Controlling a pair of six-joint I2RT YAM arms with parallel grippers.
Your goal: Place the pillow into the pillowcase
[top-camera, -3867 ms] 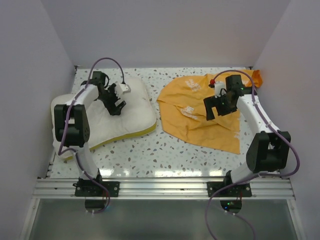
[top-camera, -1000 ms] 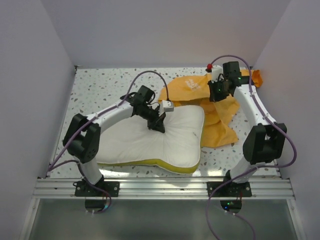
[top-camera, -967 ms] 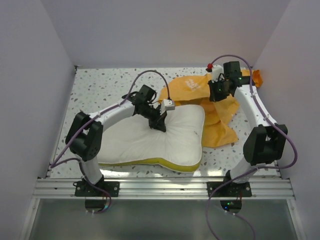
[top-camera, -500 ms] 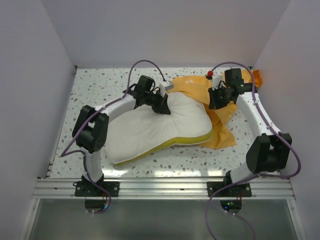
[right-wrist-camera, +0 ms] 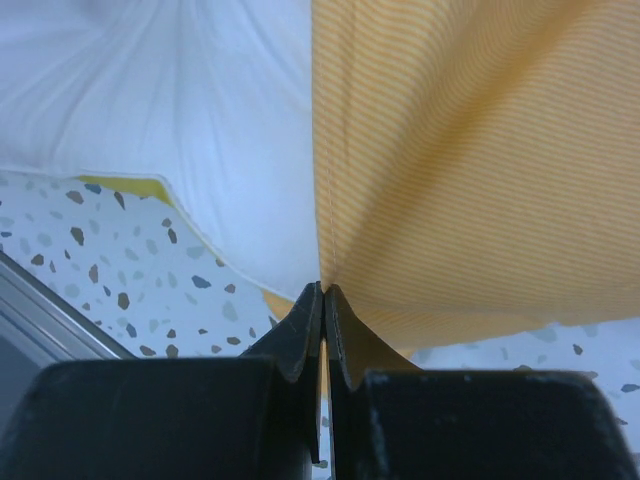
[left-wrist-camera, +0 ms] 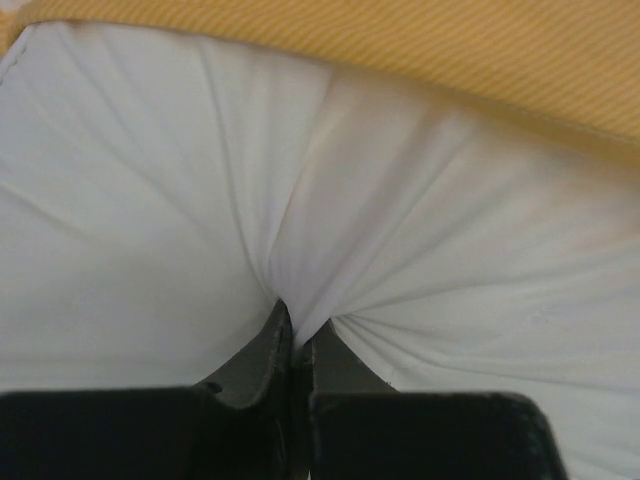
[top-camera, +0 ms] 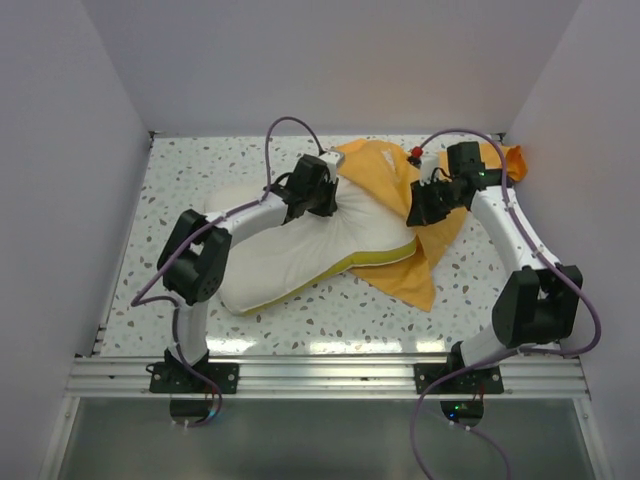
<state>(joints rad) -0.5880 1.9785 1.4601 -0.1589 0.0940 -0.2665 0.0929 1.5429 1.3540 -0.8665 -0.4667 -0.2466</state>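
The plump cream-white cloth pillow (top-camera: 290,255) looks soft and matt, its cover smooth but drawn into fine creases. A yellow-green fabric strip (top-camera: 380,255) edges it. The thin orange-yellow fabric pillowcase (right-wrist-camera: 460,150) is matt, with a fine ribbed weave. The speckled stone-look table (top-camera: 200,170) is smooth with a faint sheen. The ridged aluminium rail (top-camera: 330,375) is dull, brushed metal.

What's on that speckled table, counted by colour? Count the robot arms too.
Cream-white: 1, the plump pillow with a yellow-green edge
Orange-yellow: 1, the thin fabric pillowcase
White-and-black: 2, the left arm and right arm
Total: 4
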